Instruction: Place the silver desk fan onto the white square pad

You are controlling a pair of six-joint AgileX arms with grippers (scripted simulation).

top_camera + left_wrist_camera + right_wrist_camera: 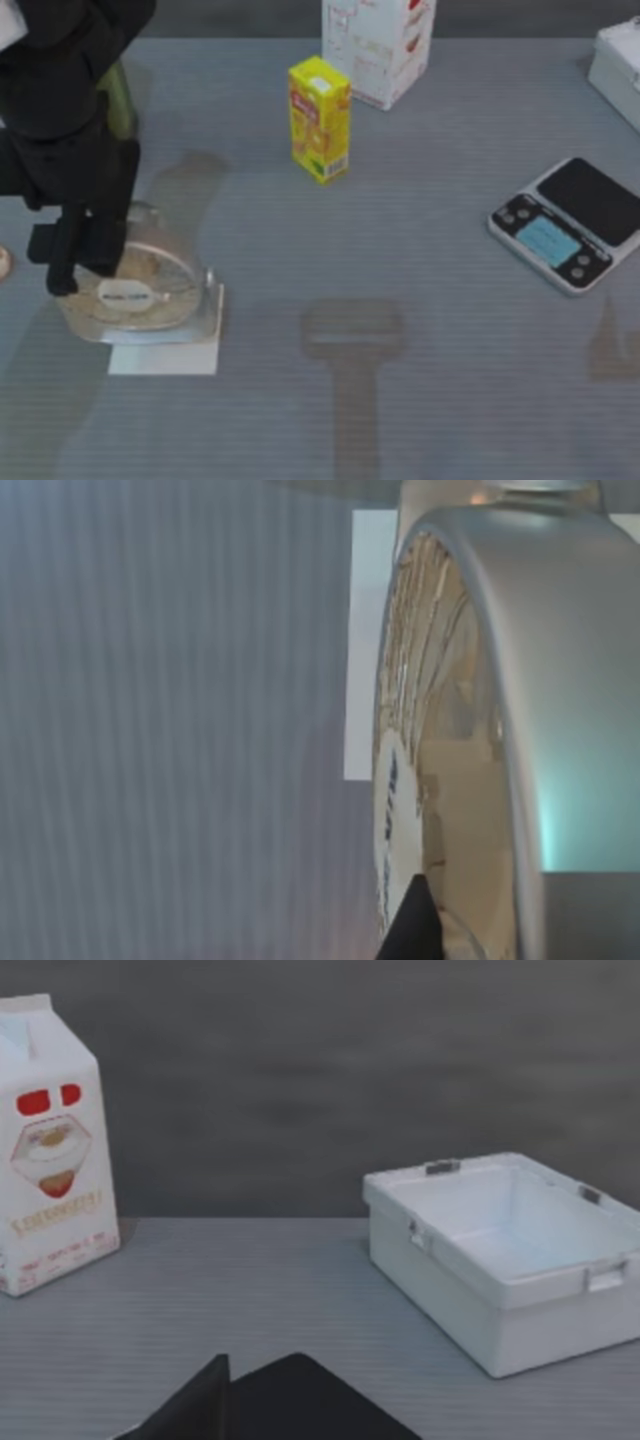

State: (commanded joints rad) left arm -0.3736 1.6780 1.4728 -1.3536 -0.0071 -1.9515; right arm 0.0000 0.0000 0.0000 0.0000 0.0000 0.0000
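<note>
Fan: silver desk fan point(150, 290) sits at the table's left side, its round grille face turned up toward the overhead camera, white centre label showing.
Pad: white square pad point(165, 357) lies flat under the fan; only its near strip peeks out below the fan's foot, so the fan overlaps most of it.
Left gripper: left gripper point(75, 255) is down at the fan's left rim, dark fingers either side of the disc edge. Clenched on the rim or just released? I cannot tell from these angles.
Left wrist view: grille and silver rim of the fan point(480, 740) fill the right part of the frame up close, a slice of the pad point(368, 650) showing behind it, and one dark fingertip point(412, 925) poking in at the grille's edge.
Right arm: out of the top view, parked; its wrist camera looks across the table at a white printed carton point(50, 1150) and a white open box point(510, 1250). Dark shapes sit low in that frame, jaw state unreadable.
Other items: yellow juice carton point(320, 118) stands mid-table toward the back, the white carton point(378, 45) behind it, a grey digital scale point(568, 225) well off to the right, and a green object point(120, 100) half hidden behind the left arm.
</note>
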